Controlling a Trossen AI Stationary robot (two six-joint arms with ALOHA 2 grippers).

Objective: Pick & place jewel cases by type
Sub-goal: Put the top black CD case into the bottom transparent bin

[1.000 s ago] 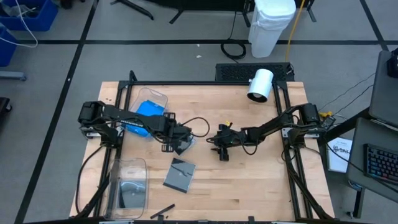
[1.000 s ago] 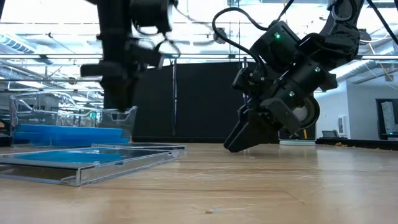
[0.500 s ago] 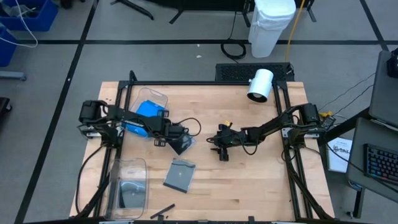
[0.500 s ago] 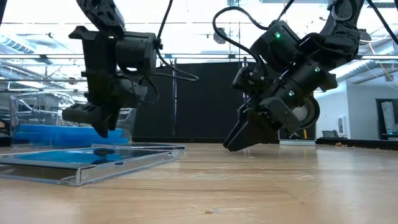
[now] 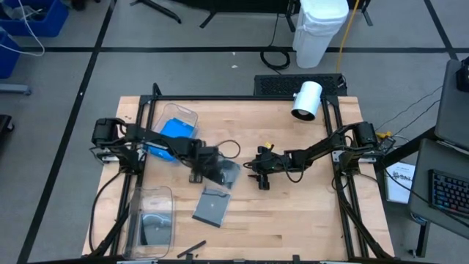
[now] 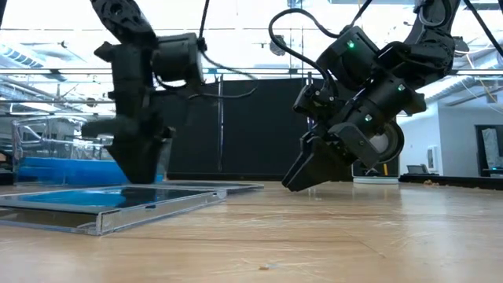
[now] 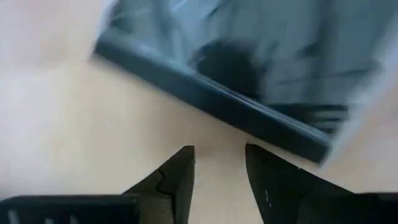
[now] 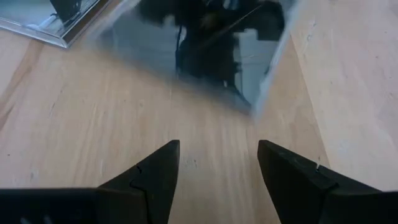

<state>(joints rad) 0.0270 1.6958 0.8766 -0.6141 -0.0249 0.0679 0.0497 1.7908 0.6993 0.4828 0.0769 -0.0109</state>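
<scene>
A grey jewel case lies flat on the table's middle, between my two grippers. My left gripper stands at its left edge, fingers open and pointing down at the table; in the left wrist view the case lies just beyond the fingertips, apart from them. My right gripper waits open to the case's right, and its wrist view shows the same case. A second grey case lies nearer the near edge. Blue cases sit in a clear bin at far left.
A clear bin at the near-left corner holds a grey case. A white cylinder lies at the far-right part of the table. A small dark object lies at the near edge. Bare wood stretches across the near-right part.
My left gripper has come down from above the table to just over its top, moving slightly toward the near edge. The grey case beside it now lies flat, a little farther toward the right than before. The right arm kept still.
</scene>
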